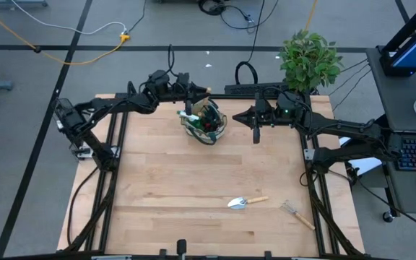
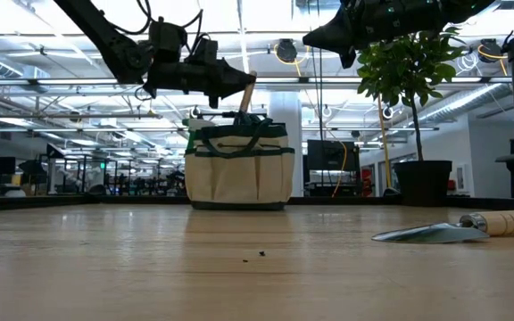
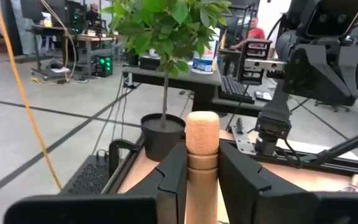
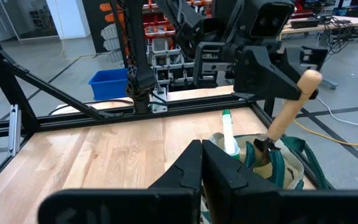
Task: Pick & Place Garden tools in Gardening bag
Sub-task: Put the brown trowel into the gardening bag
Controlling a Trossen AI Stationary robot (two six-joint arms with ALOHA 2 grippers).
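Two arms reach over worktop (image 1: 193, 180) | left tool (image 2: 239, 85) clamps wooden-handled tool (image 4: 291, 109) tilted into gardening bag (image 2: 239, 174) | right tool (image 4: 202, 158) pinched shut, empty, beside bag | trowel (image 1: 245, 202), rake (image 1: 297, 214) near front edge

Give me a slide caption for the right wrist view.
Left claw lowers a wooden-handled tool into the garden bag while the right claw waits shut.

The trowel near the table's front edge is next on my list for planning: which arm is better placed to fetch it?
Probably right. The right gripper hangs shut and empty, while the left gripper holds a wooden-handled tool over the gardening bag. The trowel lies on the right arm's side.
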